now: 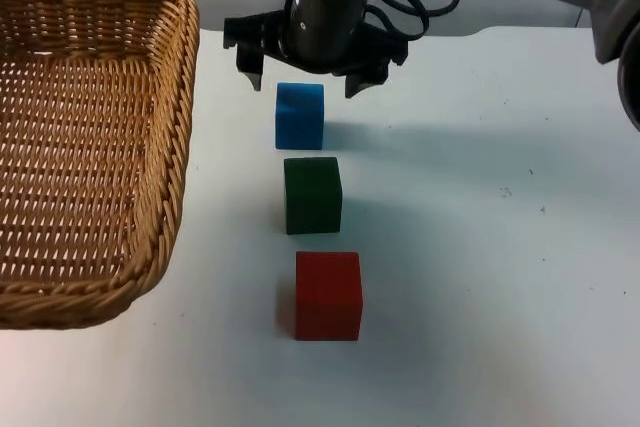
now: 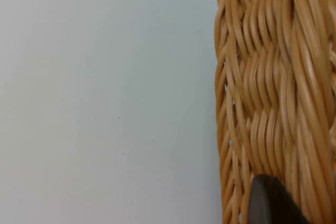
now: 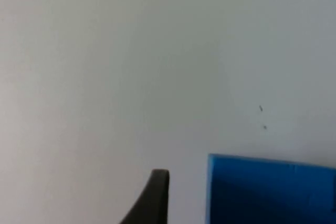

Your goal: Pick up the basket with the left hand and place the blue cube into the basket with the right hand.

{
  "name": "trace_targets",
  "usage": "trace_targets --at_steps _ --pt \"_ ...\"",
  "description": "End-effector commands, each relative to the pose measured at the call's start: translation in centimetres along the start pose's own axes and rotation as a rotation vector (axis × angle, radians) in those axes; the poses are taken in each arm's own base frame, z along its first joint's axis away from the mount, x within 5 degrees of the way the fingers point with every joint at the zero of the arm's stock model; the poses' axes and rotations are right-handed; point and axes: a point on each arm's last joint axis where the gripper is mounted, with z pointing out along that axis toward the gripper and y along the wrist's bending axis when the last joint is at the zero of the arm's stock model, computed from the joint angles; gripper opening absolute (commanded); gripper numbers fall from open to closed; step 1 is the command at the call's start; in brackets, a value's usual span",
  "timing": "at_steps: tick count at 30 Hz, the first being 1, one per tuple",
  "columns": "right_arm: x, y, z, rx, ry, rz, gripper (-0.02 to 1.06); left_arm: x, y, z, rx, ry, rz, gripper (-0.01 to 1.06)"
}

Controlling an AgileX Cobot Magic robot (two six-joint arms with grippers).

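Three cubes in row; blue cube [image 1: 300, 115] lay just below right gripper [image 1: 304, 86], fingers apart, straddling. Left gripper [image 2: 273, 203] at basket [image 1: 150, 207]; grip unclear.

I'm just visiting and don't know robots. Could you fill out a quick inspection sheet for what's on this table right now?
Surface: white table, a few small dark specks.
Job's things: wicker basket at the table's left; blue cube at the far end of a row of three cubes, on the table.
Clutter: green cube in the middle of the row, red cube nearest the camera; each apart from the next.
Grippers: right gripper open, just behind the blue cube, fingers spread wider than it. Left gripper: a fingertip against the basket's woven wall.
Cables: robot's own, not inspected.
Surroundings: grey wall behind the table.
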Motion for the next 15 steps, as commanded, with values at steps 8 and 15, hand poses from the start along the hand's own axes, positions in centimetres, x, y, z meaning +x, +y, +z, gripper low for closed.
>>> trace_targets --at_steps 8,15 --pt "0.56 -0.05 1.11 0.002 0.015 -0.006 0.82 -0.13 -0.24 -0.07 0.026 -0.017 -0.022 0.0" --pt "0.55 -0.04 1.11 0.001 0.014 -0.006 0.71 -0.13 -0.24 -0.07 0.026 -0.017 -0.022 0.0"
